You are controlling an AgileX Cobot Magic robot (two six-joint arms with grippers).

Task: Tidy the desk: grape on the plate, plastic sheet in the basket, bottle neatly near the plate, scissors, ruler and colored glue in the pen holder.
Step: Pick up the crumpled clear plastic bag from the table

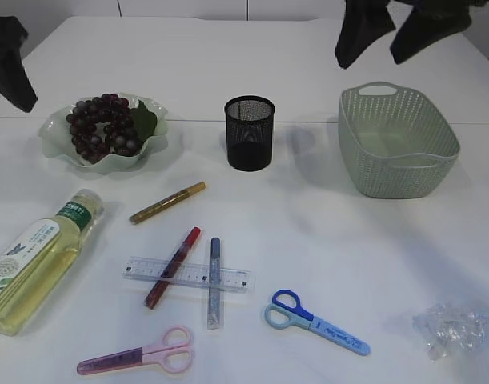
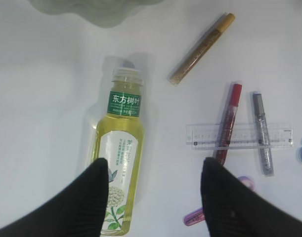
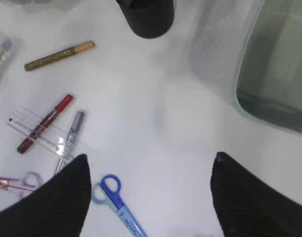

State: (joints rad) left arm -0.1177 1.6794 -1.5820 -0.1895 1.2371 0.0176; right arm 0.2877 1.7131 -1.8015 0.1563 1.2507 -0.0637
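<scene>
In the exterior view, purple grapes point(image 1: 106, 126) are already seen on the pale green wavy plate point(image 1: 54, 136); in the left wrist view, the left gripper point(image 2: 153, 197) is spread above the lying yellow-tea plastic bottle point(image 2: 120, 148), best centred before closing; in the right wrist view, the right gripper point(image 3: 151, 197) is spread, empty, near the blue-handled scissors point(image 3: 116, 202).

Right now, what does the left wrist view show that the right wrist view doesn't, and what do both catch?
Only the left wrist view shows the whole bottle lying on its side, and the plate's rim.

Only the right wrist view shows the basket, the black pen holder and the blue scissors.

Both show the gold glue pen, red glue pen and silver glue pen, the ruler and part of the pink scissors.
</scene>
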